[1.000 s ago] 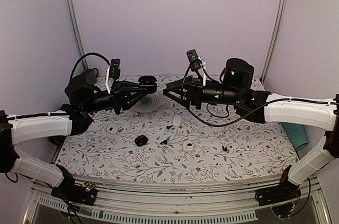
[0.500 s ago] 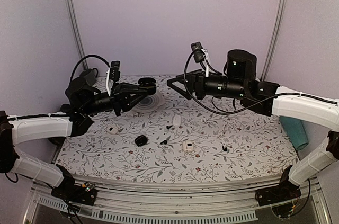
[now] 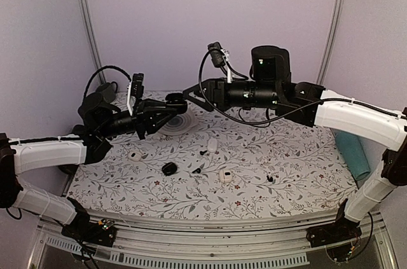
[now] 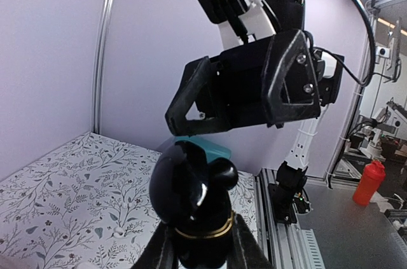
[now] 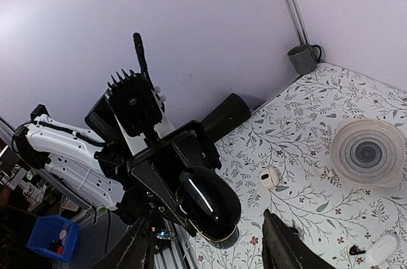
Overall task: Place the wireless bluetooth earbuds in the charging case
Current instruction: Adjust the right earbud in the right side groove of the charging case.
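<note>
Floral table [image 3: 305,167]; left tool's [image 3: 165,106] case [image 3: 177,98] points rightward.

The charging case [image 4: 191,199], glossy black and rounded with a thin gold band, stands upright, clamped in the left end effector [image 4: 202,250] in the air above the ribbed dish [image 3: 180,123]. Three tiny black earbuds lie on the bench [image 3: 305,167] nearer than the dish: one [image 3: 203,152] just ahead of another [image 3: 197,170], the third [image 3: 271,179] well off to the right.

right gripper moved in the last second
Yes: against the round plate, the right gripper swung left and up, toward the black case in the left gripper.
</note>
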Action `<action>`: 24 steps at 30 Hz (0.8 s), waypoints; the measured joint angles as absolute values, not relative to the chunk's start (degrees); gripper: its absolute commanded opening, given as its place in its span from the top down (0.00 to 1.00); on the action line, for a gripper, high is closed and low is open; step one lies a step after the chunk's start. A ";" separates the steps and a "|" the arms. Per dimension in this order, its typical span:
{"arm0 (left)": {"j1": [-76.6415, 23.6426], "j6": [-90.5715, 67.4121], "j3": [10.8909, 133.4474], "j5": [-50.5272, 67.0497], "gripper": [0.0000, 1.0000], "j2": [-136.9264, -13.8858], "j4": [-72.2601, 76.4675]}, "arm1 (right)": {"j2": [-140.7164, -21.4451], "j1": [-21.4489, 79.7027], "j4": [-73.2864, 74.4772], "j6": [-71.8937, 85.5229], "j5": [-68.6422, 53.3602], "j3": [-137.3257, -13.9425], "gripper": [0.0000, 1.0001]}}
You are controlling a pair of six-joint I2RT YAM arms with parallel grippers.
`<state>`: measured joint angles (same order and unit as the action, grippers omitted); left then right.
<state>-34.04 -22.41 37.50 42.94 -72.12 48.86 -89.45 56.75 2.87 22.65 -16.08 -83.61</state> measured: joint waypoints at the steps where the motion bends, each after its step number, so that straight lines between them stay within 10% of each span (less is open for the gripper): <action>1: -34.04 -22.37 37.50 42.94 1.00 -72.12 48.86 | -89.91 56.88 3.55 22.96 -16.08 -84.05 0.42; 24: -34.04 -21.47 37.50 41.45 1.00 -72.69 47.70 | -91.15 58.15 7.79 27.00 -15.55 -86.11 0.49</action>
